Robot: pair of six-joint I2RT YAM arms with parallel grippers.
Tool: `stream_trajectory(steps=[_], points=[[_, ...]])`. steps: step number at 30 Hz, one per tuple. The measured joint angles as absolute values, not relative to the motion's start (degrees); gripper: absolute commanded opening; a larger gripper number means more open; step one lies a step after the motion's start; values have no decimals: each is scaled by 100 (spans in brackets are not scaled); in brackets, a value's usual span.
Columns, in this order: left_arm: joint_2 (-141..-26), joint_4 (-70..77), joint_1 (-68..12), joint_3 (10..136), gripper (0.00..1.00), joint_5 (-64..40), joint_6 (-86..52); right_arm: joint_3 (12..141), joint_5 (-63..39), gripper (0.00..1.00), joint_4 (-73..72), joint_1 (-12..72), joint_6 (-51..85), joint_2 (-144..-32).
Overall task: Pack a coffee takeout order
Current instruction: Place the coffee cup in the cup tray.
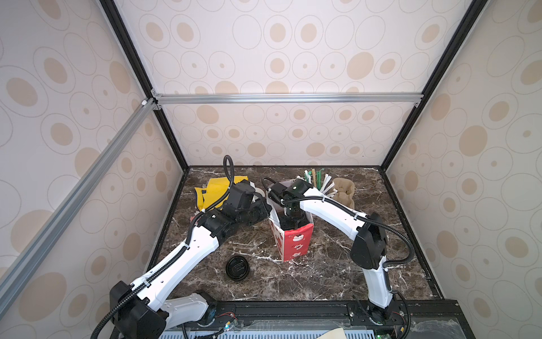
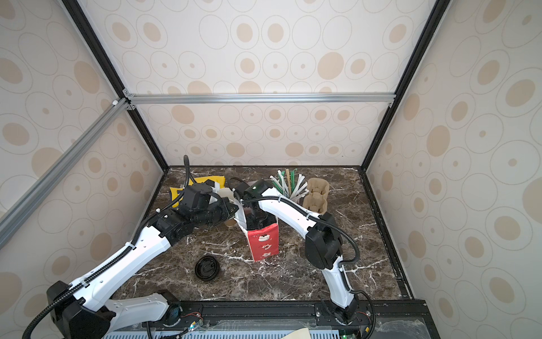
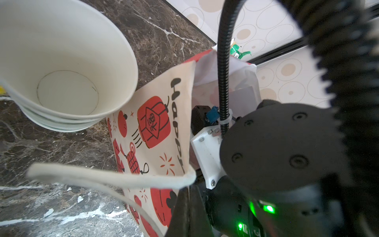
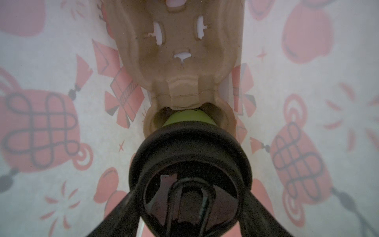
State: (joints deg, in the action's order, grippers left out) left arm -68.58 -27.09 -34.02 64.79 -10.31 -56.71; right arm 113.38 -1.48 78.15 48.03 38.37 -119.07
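The right gripper (image 4: 191,186) is sunk inside the printed bag (image 1: 296,243). In both top views it is largely hidden by the bag's walls and its own wrist. Its 2 fingers (image 4: 114,217) are spread on either side of the black lid (image 4: 190,143). Whether the lid is clamped or only flanked cannot be told, since the fingertips are lost against its dark rim. Just beneath the lid a sliver of the green-sided cup (image 4: 188,118) is seen, seated in 1 well of the pulp tray (image 4: 178,61); the tray's far end is cut off.

The left gripper (image 3: 185,197) is closed on the bag's rim, under the blurred cord handle (image 3: 102,178). Just beside it, away from the bag, a stack of lidless cups (image 3: 67,51) is cropped by the frame. Beyond the gripper the yellow napkin (image 1: 211,190) is seen on the table (image 1: 322,278), half covered by the left arm (image 1: 193,246). Nearer the robot's base, a lone lid (image 1: 237,268) is seen lying well apart.
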Motion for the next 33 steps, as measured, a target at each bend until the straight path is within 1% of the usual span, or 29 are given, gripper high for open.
stream_trajectory(steps=[15,18,24,33], points=[[-6923,-2978,-3393,6626,0,-969,-5470,11229,19,83,7771,4783,4051,-11622],[-6923,-3048,-3385,6672,0,-932,-5446,11227,69,88,7773,4775,4112,-11474],[-6923,-3166,-3380,6757,0,-858,-5424,11227,196,92,7789,4755,4206,-11312],[-6923,-3234,-3380,6799,0,-867,-5374,11139,484,91,7819,4755,4451,-11271]])
